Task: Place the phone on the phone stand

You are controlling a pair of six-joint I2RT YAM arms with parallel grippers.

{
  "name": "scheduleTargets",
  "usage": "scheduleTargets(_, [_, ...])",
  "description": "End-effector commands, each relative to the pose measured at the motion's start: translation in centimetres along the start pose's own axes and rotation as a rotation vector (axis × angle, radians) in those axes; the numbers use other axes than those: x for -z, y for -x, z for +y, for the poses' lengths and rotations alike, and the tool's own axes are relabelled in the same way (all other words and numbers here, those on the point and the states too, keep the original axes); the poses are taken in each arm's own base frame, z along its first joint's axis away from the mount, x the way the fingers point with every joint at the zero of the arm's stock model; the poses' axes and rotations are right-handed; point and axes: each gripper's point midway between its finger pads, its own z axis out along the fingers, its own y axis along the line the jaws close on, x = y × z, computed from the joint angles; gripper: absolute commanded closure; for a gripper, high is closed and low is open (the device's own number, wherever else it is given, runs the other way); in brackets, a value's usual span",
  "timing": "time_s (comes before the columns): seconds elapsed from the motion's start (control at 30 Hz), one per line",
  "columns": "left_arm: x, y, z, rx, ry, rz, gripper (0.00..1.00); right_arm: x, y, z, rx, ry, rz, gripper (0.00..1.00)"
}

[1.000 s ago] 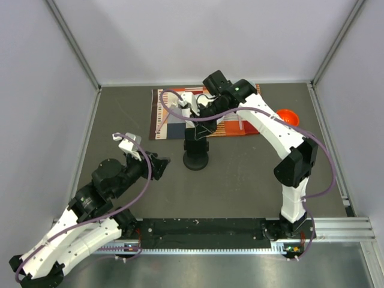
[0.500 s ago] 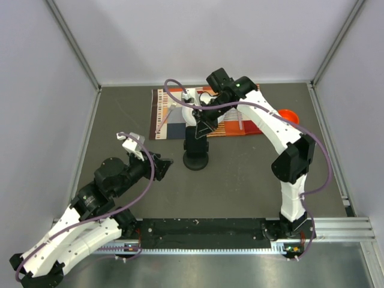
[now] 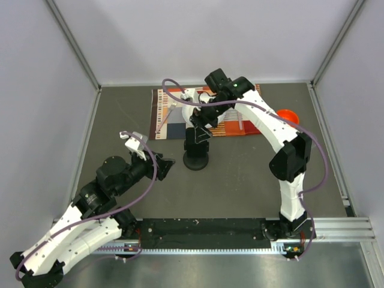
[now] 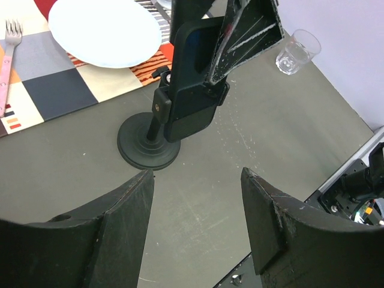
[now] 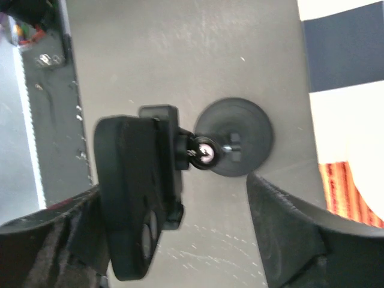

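Observation:
The black phone [image 4: 192,84] rests upright in the cradle of the phone stand [image 4: 147,147], whose round base sits on the grey table just in front of the placemat. My right gripper [image 5: 174,186] hangs over the stand from behind, open. The phone [image 5: 135,198] lies close beside its left finger, and the right finger stands well clear near the stand's base [image 5: 237,138]. In the top view the right gripper [image 3: 201,127] covers only the upper right part of the phone above the stand [image 3: 195,161]. My left gripper [image 4: 195,207] is open and empty, low and left of the stand, pointing at it.
Behind the stand lies a patterned placemat [image 3: 168,120] with a white plate [image 4: 105,30] and a pink-handled fork [image 4: 9,54] on it. A clear glass [image 4: 294,53] stands to the right. An orange bowl [image 3: 288,115] sits at the far right.
The right gripper's jaws have spread apart and let go of the phone, which stays on the stand. The left arm has crept slightly toward the stand.

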Motion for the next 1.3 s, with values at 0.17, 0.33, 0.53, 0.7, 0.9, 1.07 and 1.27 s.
scheduleTargets(0.17, [-0.8, 1.2, -1.3, -0.013, -0.063, -0.035, 0.35, 4.5, 2.8, 0.3, 0.054, -0.206, -0.127, 0.09])
scheduleTargets(0.33, [-1.3, 1.3, -1.5, -0.022, -0.068, -0.035, 0.35, 5.8, 2.7, 1.2, 0.025, -0.262, -0.185, 0.01])
scheduleTargets(0.53, [-1.7, 0.9, -1.5, -0.032, -0.072, -0.021, 0.35, 9.6, 3.0, 2.2, 0.017, -0.449, -0.354, 0.01])
scheduleTargets(0.7, [-1.7, 1.4, -1.5, -0.039, -0.065, -0.034, 0.35, 15.6, 1.5, 1.1, -0.155, -0.801, -0.559, 0.01])
scheduleTargets(0.9, [-1.6, 2.4, -0.6, -0.035, -0.010, -0.065, 0.33, 21.2, -6.8, 0.0, -0.477, -1.224, -0.699, 0.01])
scheduleTargets(1.07, [-0.2, 4.9, 0.9, -0.035, 0.085, -0.170, 0.33, 26.3, -14.9, 1.8, -0.631, -1.577, -0.759, 0.01])
scheduleTargets(1.27, [1.3, 6.3, 1.6, -0.025, 0.117, -0.259, 0.33, 26.7, -18.0, 2.9, -0.610, -1.635, -0.739, 0.01])
